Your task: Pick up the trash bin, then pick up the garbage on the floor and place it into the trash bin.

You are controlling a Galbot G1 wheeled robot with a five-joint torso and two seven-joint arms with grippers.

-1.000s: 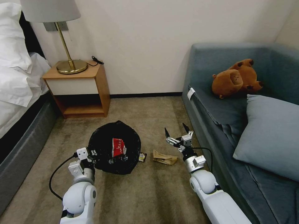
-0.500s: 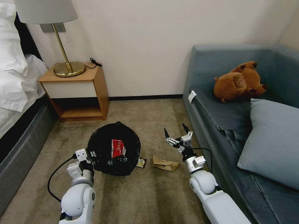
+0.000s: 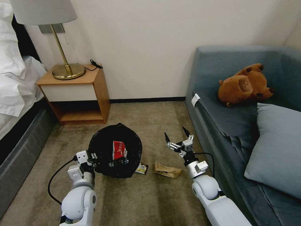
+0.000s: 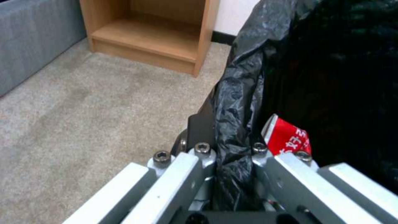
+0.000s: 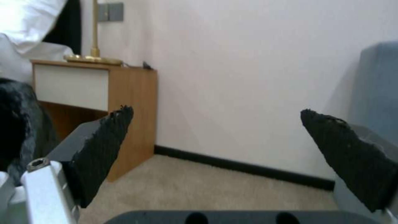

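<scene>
On the carpet (image 3: 150, 194) in the lower middle of the head view, the trash bin (image 3: 103, 150) is held by its left rim, its black bag (image 4: 236, 102) bulging over the opening. The left gripper (image 3: 105, 161) is clamped on that rim at about 8 to 9 o'clock of the bin, and in the left wrist view the crinkled liner is seen pinched between the 2 metal fingers (image 4: 199, 133), 1 outside and 1 inside. The left arm is extended forward from the lower left edge, its wrist kept low and level beside the bin. A red-white snack wrapper (image 3: 119, 149) is lodged inside the bin, close to the gripped edge.

At 3 o'clock of the bin, 2 pieces of garbage are left on the floor: a flat dark yellow-green wrapper (image 3: 141, 168) just beside the bin's base, and a crumpled brown paper bag (image 3: 167, 170) a little farther toward the sofa (image 3: 219, 125). The right gripper (image 3: 177, 135) is raised above the carpet at roughly 1 o'clock of the paper bag, apart from it, with the forearm angled up from the lower right. Its 2 black fingertips (image 5: 104, 146) are spread wide with nothing between them, pointed toward the wall and the nightstand (image 3: 78, 94).
</scene>
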